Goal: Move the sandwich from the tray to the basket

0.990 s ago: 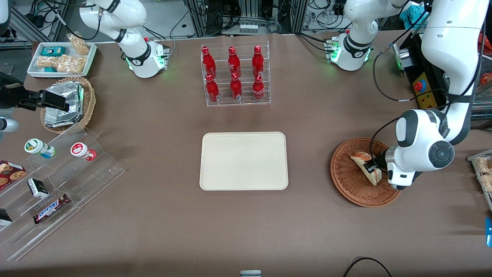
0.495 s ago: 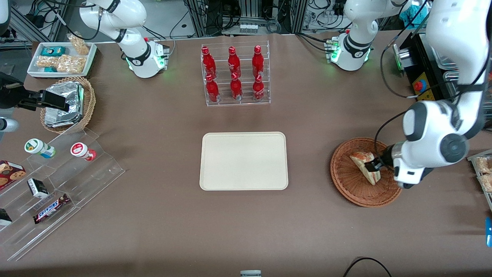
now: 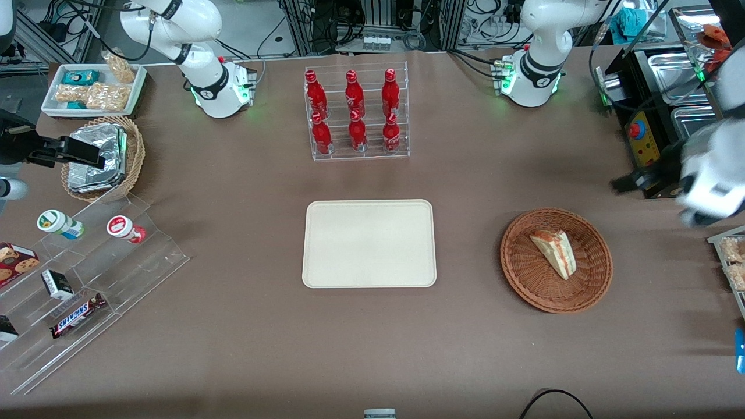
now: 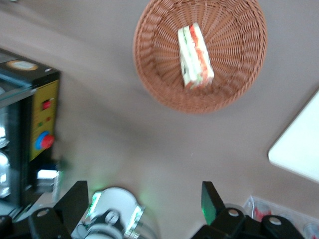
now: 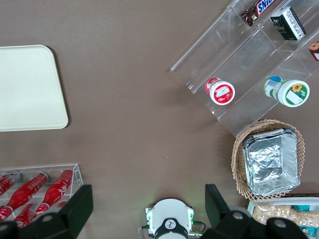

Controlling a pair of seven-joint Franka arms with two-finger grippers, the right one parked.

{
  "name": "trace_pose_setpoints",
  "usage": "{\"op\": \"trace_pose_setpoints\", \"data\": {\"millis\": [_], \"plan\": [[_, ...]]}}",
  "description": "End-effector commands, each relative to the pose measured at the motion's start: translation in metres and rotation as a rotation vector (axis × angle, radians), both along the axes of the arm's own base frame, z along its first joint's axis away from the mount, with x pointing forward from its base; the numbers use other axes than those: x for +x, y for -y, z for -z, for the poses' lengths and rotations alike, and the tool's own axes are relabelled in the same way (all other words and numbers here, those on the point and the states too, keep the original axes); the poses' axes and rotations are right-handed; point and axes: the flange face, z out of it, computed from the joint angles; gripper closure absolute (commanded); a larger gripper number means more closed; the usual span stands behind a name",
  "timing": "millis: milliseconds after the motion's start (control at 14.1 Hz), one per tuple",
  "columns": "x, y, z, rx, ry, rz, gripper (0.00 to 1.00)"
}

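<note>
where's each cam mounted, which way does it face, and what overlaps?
Front view: facing the robots, angled down on the table; shows the working arm, its gripper near the black machine.
Left wrist view: on the working wrist, looking down; sandwich in basket, the gripper's fingers apart.
Right wrist view: on the parked wrist, looking down; foil pan, that arm's own fingertips.
Shared: front and left wrist both see the sandwich and basket.
</note>
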Motion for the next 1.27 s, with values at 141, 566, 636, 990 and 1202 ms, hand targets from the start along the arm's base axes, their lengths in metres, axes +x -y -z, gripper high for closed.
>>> {"op": "trace_pose_setpoints", "data": {"millis": [141,566,636,990,1202], "plan": [[0.006,-0.003,-0.048,-0.047,0.068,0.078,0.0],[0.016,0.003,-0.024,-0.036,0.036,0.087,0.0],[0.013,0.008,-0.021,-0.031,0.047,0.095,0.0],[-0.008,0.04,-0.02,0.001,0.222,0.142,0.0],[0.001,0.037,-0.041,-0.01,0.27,0.149,0.0]]}}
